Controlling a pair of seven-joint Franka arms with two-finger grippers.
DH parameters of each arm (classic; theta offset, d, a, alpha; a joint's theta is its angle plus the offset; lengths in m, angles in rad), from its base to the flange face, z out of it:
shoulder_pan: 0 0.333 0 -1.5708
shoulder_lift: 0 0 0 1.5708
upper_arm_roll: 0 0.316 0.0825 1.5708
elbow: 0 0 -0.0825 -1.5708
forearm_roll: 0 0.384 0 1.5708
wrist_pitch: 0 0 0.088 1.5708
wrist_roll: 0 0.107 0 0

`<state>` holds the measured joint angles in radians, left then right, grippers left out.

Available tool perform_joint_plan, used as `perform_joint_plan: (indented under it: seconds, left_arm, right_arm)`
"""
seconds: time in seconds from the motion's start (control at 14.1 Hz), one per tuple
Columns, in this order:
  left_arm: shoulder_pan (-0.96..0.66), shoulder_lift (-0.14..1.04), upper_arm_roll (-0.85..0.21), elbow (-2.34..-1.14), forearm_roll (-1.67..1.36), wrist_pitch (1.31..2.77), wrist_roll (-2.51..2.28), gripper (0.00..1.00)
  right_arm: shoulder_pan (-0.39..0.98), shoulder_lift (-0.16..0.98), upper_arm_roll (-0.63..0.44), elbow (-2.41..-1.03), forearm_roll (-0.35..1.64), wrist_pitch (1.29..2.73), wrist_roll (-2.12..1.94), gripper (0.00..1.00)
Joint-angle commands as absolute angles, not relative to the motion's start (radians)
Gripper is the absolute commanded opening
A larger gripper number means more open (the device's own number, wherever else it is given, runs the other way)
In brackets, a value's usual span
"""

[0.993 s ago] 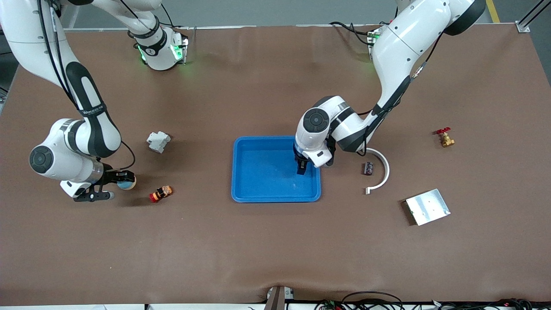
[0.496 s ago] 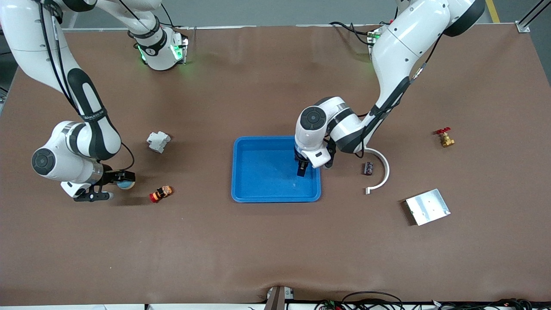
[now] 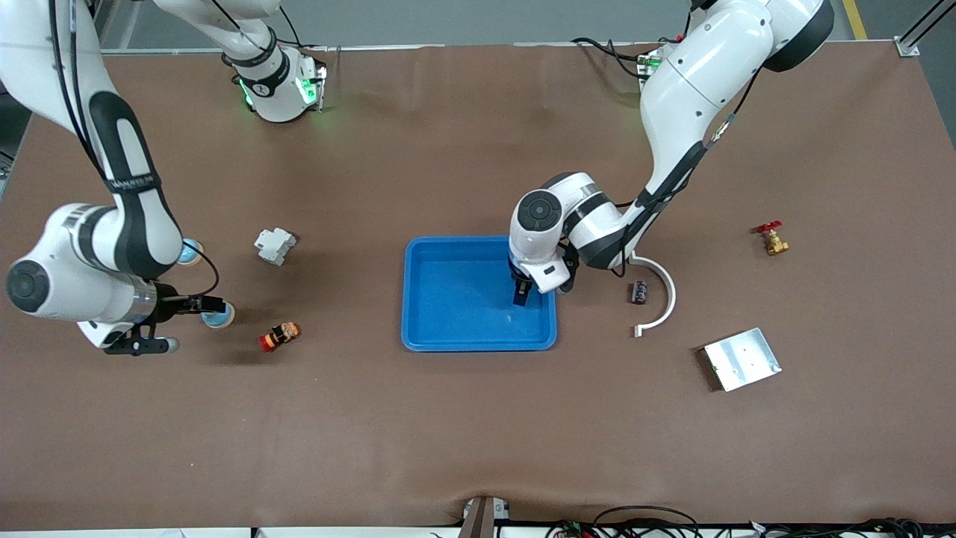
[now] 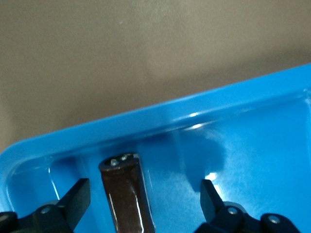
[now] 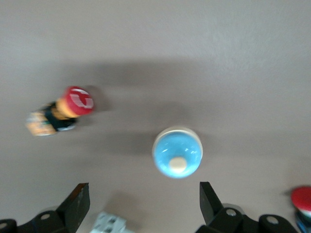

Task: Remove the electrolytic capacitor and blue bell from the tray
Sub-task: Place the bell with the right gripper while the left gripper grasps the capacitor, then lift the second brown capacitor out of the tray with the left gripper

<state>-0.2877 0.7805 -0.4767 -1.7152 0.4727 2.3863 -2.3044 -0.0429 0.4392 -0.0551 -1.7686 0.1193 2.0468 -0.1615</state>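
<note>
While the blue bell [image 3: 218, 317] lies on the counter under the open right tool [image 3: 170, 323], the open left tool [image 3: 520, 293] straddles the capacitor [image 4: 125, 194] in the tray [image 3: 448, 329].

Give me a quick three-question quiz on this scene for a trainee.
1. True or false: the blue bell lies in the tray.
2. Which thing lies between the left pincer's fingers? A: a brass valve. B: the electrolytic capacitor. C: a metal plate.
3. Fill in: the right pincer, over the table above the bell, is ____ (open or shut).

Key: 1 false, it lies on the table toward the right arm's end. 2 B, lying in the tray. 3 open.
</note>
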Motion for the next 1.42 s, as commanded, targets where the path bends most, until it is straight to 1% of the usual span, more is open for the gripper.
perform_joint_plan:
  seconds: [0.0,0.14,0.28,0.35,0.43,0.5,0.57,0.64,0.78,0.92,1.21,1.35]
  left_arm:
    - [-0.314,0.788,-0.469,-1.677,0.480,2.365,-2.329,1.00]
    - [-0.322,0.788,-0.469,-1.671,0.480,2.355,-2.335,1.00]
    - [-0.322,0.788,-0.469,-1.671,0.479,2.352,-2.335,1.00]
    - [-0.322,0.792,-0.469,-1.671,0.479,2.352,-2.336,0.74]
    - [-0.321,0.793,-0.469,-1.671,0.486,2.352,-2.335,0.04]
    - [-0.321,0.793,-0.469,-1.671,0.494,2.350,-2.329,0.00]
    - [-0.322,0.792,-0.468,-1.671,0.495,2.344,-2.329,0.00]
    - [-0.322,0.792,-0.466,-1.669,0.500,2.342,-2.326,0.00]
    - [-0.330,0.788,-0.466,-1.669,0.511,2.342,-2.326,0.00]
    - [-0.330,0.781,-0.466,-1.660,0.517,2.323,-2.324,0.00]
    - [-0.344,0.779,-0.474,-1.553,0.508,2.165,-2.283,0.00]
    - [-0.338,0.758,-0.501,-1.543,0.505,2.143,-2.165,0.00]
  right_arm:
    - [-0.044,0.332,-0.051,-1.747,0.133,1.962,-0.138,1.00]
    - [-0.057,0.263,-0.035,-1.689,0.127,1.858,-0.135,1.00]
    - [-0.060,0.213,-0.035,-1.596,0.123,1.719,-0.120,1.00]
    - [-0.061,0.197,-0.034,-1.556,0.120,1.653,-0.092,1.00]
    - [-0.063,0.187,-0.026,-1.504,0.114,1.584,-0.069,1.00]
    - [-0.075,0.181,-0.012,-1.458,0.098,1.507,-0.063,1.00]
    - [-0.078,0.169,-0.009,-1.413,0.077,1.438,-0.061,1.00]
    - [-0.081,0.149,-0.009,-1.401,0.066,1.416,-0.061,1.00]
    - [-0.087,0.123,0.000,-1.399,0.040,1.396,-0.061,1.00]
    - [-0.119,0.107,0.073,-1.401,-0.058,1.393,-0.055,1.00]
    - [-0.121,0.107,0.121,-1.408,-0.058,1.377,0.084,1.00]
    - [-0.121,0.109,0.112,-1.408,-0.061,1.371,0.069,1.00]
